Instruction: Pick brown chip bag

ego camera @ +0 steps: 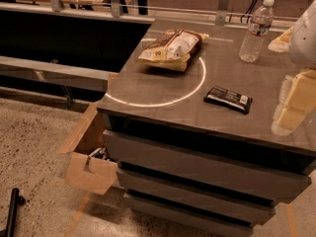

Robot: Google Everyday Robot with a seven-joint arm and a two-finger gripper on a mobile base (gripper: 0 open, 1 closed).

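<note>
The brown chip bag [170, 48] lies on the grey counter top [163, 90] at its back left; it is puffy, tan and cream with dark brown parts. A bright ring of light curves around its front. My gripper [292, 105] comes in from the right edge of the view as pale cream blocks under a white arm segment [305, 36]. It hovers over the counter's right side, well to the right of the bag and not touching it.
A flat black candy bar wrapper [228, 98] lies between the bag and the gripper. A clear water bottle [256, 28] stands at the back right, with a pale object [280, 41] beside it. Drawers front the counter. An open cardboard box [91, 159] sits on the floor left.
</note>
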